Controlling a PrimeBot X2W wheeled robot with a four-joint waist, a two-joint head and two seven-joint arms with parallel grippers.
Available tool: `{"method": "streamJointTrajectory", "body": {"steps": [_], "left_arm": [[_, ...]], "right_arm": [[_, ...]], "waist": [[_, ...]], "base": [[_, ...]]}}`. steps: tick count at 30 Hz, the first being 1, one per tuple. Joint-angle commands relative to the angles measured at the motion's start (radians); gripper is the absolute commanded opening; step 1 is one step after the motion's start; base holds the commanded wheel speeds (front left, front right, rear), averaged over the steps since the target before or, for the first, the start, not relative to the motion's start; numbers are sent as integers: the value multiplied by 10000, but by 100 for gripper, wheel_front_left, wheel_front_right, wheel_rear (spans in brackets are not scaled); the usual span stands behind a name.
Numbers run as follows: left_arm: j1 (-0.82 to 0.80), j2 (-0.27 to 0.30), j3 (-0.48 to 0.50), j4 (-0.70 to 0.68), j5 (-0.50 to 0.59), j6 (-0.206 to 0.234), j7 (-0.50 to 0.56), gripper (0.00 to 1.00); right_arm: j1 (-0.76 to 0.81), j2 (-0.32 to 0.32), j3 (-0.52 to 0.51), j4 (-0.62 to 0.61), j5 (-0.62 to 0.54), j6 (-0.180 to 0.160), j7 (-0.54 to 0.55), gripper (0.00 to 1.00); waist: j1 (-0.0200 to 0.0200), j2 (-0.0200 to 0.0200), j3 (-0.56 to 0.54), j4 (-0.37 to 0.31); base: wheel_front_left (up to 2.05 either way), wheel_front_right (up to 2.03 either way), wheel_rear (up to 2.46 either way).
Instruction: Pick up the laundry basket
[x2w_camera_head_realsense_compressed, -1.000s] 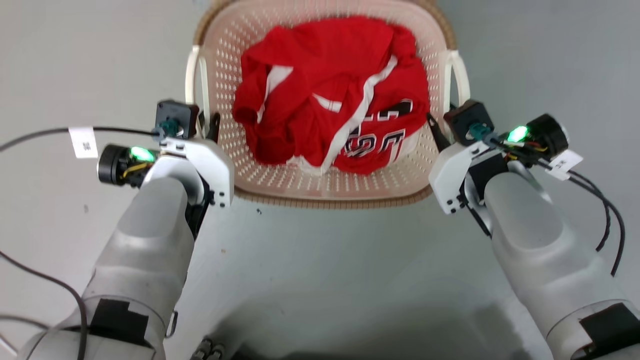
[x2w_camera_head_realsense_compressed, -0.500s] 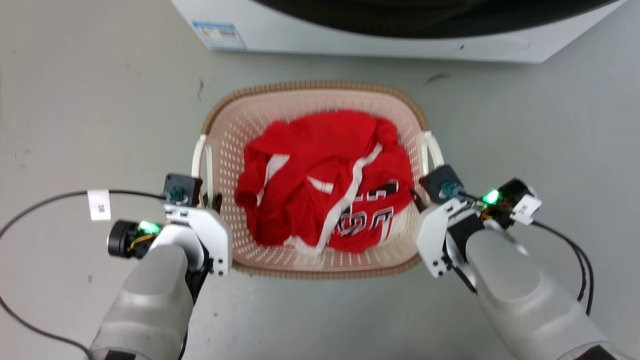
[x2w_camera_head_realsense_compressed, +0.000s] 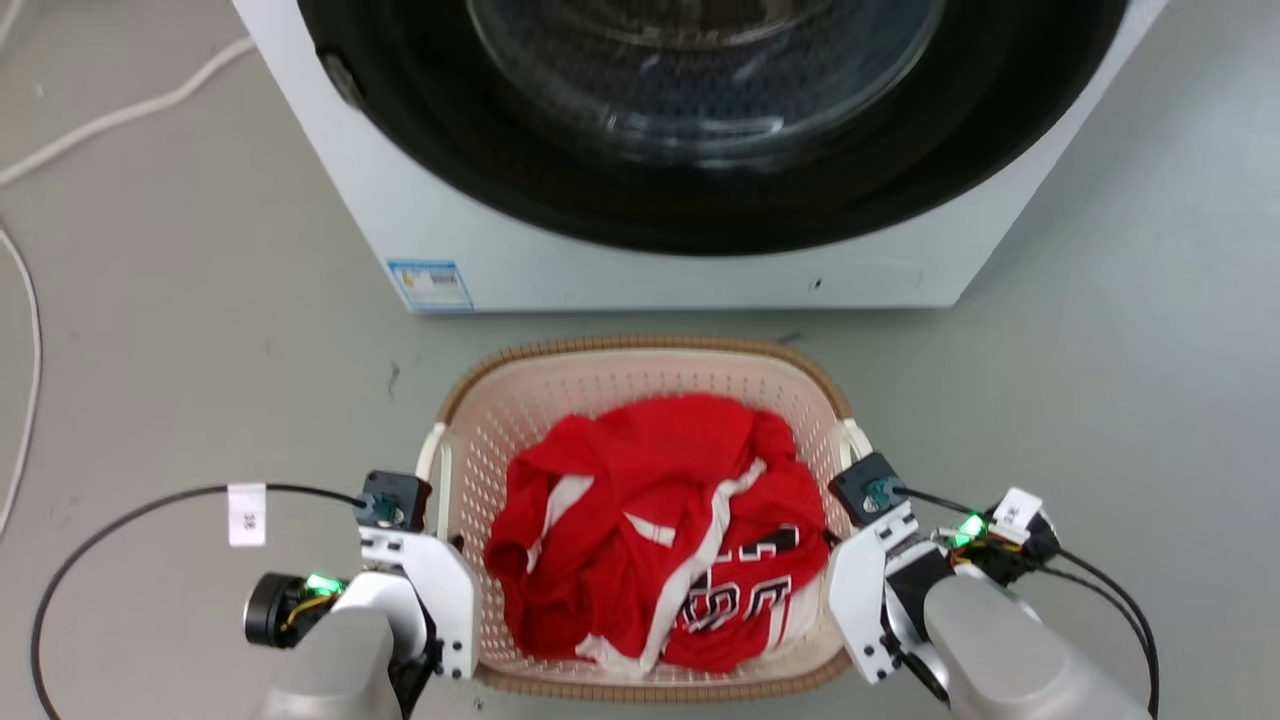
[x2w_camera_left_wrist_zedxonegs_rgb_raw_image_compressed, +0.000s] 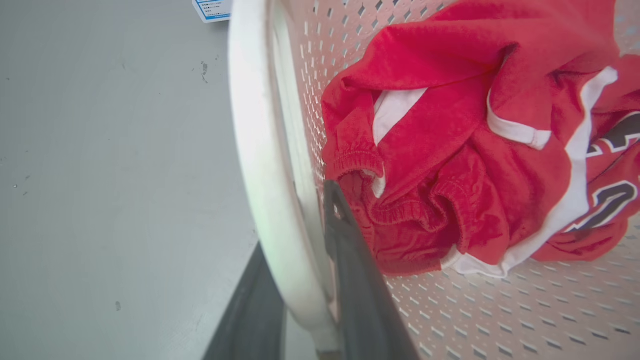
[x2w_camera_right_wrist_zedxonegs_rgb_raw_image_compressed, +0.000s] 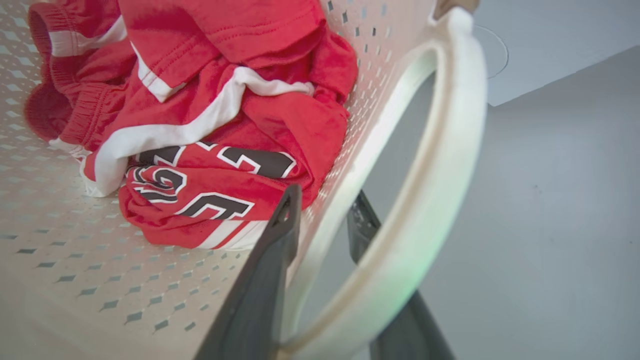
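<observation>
Two sides of the laundry basket (x2w_camera_head_realsense_compressed: 640, 346) are kept clamped, one by the left gripper (x2w_camera_left_wrist_zedxonegs_rgb_raw_image_compressed: 295, 225), one by the right gripper (x2w_camera_right_wrist_zedxonegs_rgb_raw_image_compressed: 325, 196). The camera has been raised, so the washing machine (x2w_camera_head_realsense_compressed: 600, 262) is now shown just behind it; lifting is judged begun.

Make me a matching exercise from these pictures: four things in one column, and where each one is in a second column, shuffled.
Things
1. red jersey
2. washing machine
3. laundry basket
4. white cord

Places
A. on the floor, left of the washing machine
B. clamped at its sides between left pincer and right pincer
C. beyond the basket
D. crumpled inside the basket

Pairs: 1-D, 2-C, 3-B, 4-A
</observation>
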Motion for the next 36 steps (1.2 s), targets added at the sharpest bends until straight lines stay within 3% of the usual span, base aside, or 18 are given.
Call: {"method": "streamJointTrajectory", "body": {"steps": [1,13,36], "left_arm": [[171,47,-72,-33,-51,5,29,0],[932,23,-748,-106,-849,5,651,0],[1254,42,-1836,-214,-1983,12,1724,0]], "right_arm": [[191,77,104,9,28,143,6,0],[629,48,151,482,416,137,419,0],[851,5,24,955,526,93,985,0]], "waist": [[2,-1,-808,-282],[2,-1,-2490,-706],[2,-1,-3375,-626]], "base": [[0,0,0],[0,0,0],[0,0,0]]}}
